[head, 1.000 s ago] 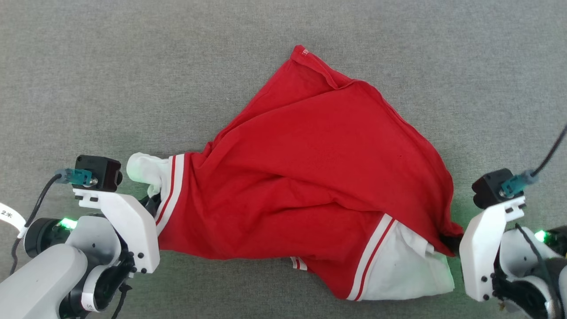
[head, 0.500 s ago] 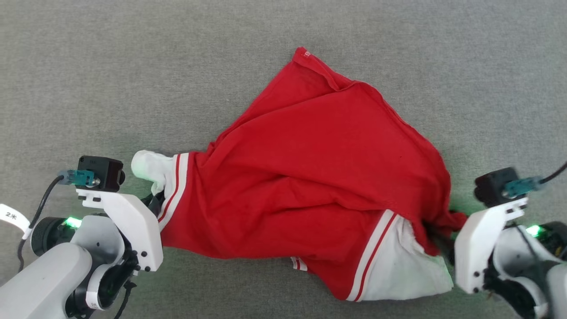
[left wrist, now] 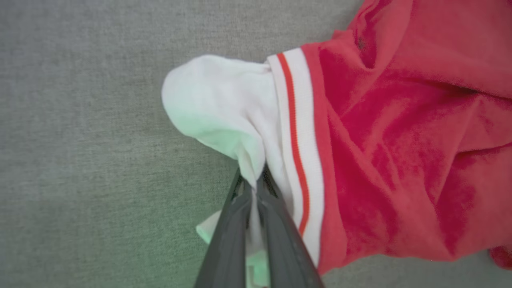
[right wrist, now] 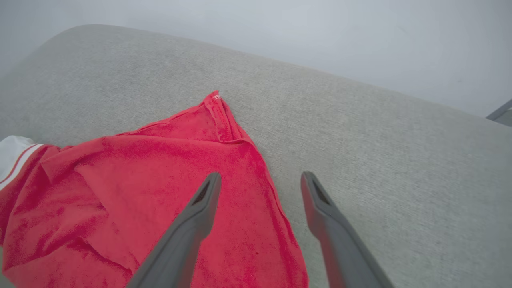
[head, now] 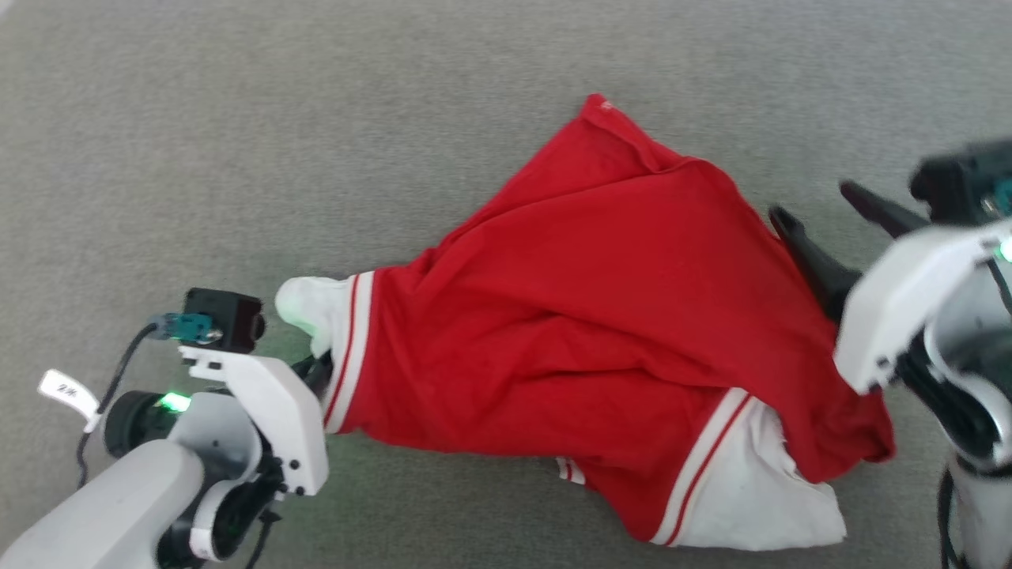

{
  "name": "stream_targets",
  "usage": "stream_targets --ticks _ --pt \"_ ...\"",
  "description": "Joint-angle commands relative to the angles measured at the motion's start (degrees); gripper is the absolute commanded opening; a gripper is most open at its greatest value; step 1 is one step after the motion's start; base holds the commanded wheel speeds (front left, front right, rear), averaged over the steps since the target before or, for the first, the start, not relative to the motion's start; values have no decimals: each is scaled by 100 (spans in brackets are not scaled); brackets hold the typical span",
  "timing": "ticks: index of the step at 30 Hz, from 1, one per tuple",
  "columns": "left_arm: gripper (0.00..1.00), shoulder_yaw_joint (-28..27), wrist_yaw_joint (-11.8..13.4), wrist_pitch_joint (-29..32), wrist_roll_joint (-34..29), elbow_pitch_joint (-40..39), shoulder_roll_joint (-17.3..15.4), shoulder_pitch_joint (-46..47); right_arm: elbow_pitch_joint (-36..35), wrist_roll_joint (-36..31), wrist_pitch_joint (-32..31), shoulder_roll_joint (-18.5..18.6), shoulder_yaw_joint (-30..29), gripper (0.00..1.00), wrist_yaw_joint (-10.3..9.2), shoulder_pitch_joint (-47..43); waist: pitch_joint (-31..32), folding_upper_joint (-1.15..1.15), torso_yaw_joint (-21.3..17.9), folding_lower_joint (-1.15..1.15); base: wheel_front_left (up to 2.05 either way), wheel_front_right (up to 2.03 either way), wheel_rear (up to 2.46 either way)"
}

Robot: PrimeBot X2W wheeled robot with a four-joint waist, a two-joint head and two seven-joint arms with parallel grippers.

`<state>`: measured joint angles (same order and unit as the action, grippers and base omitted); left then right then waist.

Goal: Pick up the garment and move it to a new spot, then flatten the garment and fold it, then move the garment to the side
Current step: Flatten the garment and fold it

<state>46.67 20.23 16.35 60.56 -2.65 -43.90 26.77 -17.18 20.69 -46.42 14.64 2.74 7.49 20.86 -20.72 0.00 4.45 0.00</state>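
R claw (head: pixel 813 201) just dropped garment (head: pixel 593 316) edge: wide open, empty, lifted. L claw (left wrist: pixel 253 186) still pinched on white sleeve (left wrist: pixel 216 104). Prob. regrasp next to flatten.

A grey woven surface (head: pixel 237 118) with a fine, even texture lies under the garment. Its far edge is rounded, and behind it is a pale plain background (right wrist: pixel 320 32). At the far right shows a dark slanted bar (right wrist: pixel 500 111).

White wrist shells (head: pixel 273 407) — dark tapered fingers (head: pixel 805 254), teal plugs (head: pixel 179 325), green lights (head: pixel 172 403).
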Motion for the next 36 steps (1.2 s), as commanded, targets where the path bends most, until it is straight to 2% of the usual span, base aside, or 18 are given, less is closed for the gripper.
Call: stream_targets --ticks 1,2,4,9,17,24,28,30,33,36 --pt "0 40 -51 12 -48 28 79 90 239 25 104 42 105 100 1 279 -8 0 177 0 0 0 0" --pt "0 40 -51 12 -48 28 79 90 239 25 104 42 105 100 1 279 -8 0 177 0 0 0 0" --pt "0 98 -109 25 -84 90 182 174 678 33 243 95 244 100 1 664 -21 0 346 0 0 0 0" --pt "0 292 -301 79 -215 254 509 406 1939 144 484 279 669 100 1 1546 -74 0 803 0 0 0 0" --pt "0 511 -590 41 -285 535 979 692 3809 231 507 649 1515 100 1 2783 -249 0 1454 0 0 0 0" --pt "0 557 -809 -49 -250 849 1254 852 5150 408 -257 859 2330 100 0 3427 -416 0 1776 0 0 0 0" --pt "0 533 -905 -109 -183 1044 1323 855 5900 592 -910 884 2714 100 0 3366 -461 0 1837 0 0 0 0" --pt "0 521 -936 -125 -167 1121 1353 885 6069 656 -1055 926 2864 0 0 3386 -476 0 1846 0 0 0 0" --pt "0 477 -995 -152 -138 1241 1346 935 6101 581 -801 1057 2915 0 -5 3658 -483 0 1808 0 0 0 0" --pt "0 406 -1018 -119 -136 1335 1252 1007 6068 653 -500 1036 2839 0 -10 3898 -439 0 1700 0 0 0 0"
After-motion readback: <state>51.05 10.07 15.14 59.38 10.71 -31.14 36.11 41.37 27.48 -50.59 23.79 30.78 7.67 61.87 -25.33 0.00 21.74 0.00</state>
